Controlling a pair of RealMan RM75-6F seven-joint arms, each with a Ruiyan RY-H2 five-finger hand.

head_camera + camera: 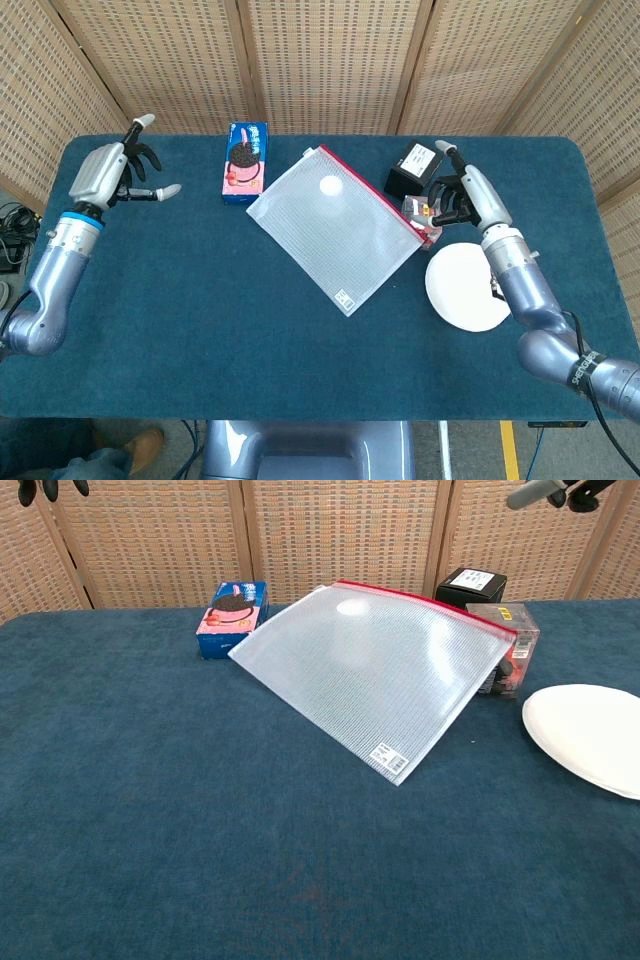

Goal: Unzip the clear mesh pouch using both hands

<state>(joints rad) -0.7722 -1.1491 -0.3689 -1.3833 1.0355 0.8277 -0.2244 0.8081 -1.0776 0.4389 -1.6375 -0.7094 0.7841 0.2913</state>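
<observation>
The clear mesh pouch (345, 222) with a red zipper edge (375, 192) lies tilted on the table, its zipper side leaning on a small clear box (424, 215); the chest view shows the pouch (385, 680) the same way. My left hand (112, 175) hovers far to the left, fingers spread, holding nothing. My right hand (466, 193) is raised to the right of the pouch, fingers apart, holding nothing. In the chest view only fingertips (545, 490) of both hands show at the top edge.
A cookie box (244, 162) lies behind the pouch at left. A black box (412, 168) stands behind the clear box. A white plate (466, 288) sits at the right. Blue cloth covers the table (200, 320).
</observation>
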